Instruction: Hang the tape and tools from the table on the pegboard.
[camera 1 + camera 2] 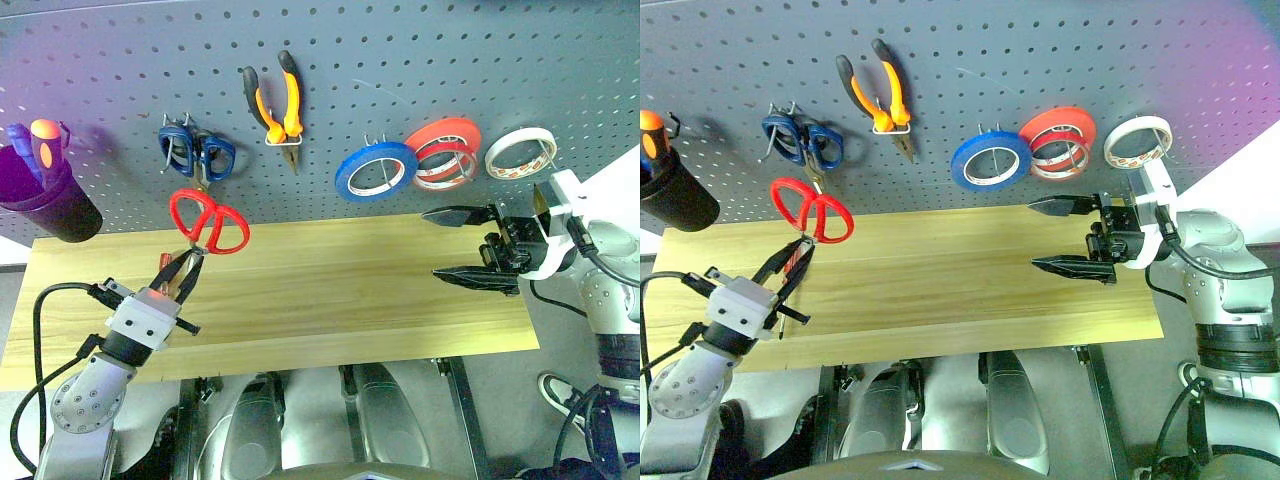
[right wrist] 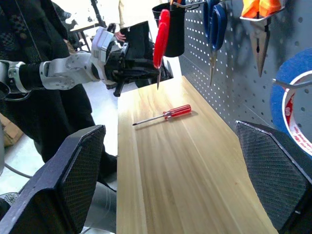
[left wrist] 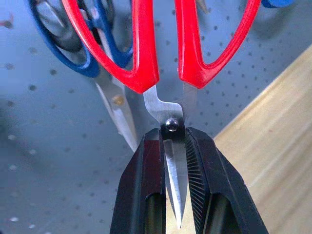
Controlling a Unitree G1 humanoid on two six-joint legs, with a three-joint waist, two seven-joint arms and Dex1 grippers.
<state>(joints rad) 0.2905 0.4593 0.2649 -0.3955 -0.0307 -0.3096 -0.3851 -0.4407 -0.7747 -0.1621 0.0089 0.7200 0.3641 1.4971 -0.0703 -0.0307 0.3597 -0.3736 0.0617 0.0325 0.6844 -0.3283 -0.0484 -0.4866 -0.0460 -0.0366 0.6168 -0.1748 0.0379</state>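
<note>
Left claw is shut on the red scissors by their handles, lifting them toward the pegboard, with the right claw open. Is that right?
Not quite. The left claw grips the red scissors by their blades, just below the pivot, with the red handles pointing up toward the pegboard; the left wrist view shows this. The right claw is indeed open.

Even, bright indoor light falls on the pegboard [image 1: 330, 60], where the hung tools cast soft, short shadows. A pink-purple flare tints the board's upper right corner in the right eye view. Seen close from the left wrist, the board behind the red-handled scissors [image 3: 161, 44] blurs.
</note>
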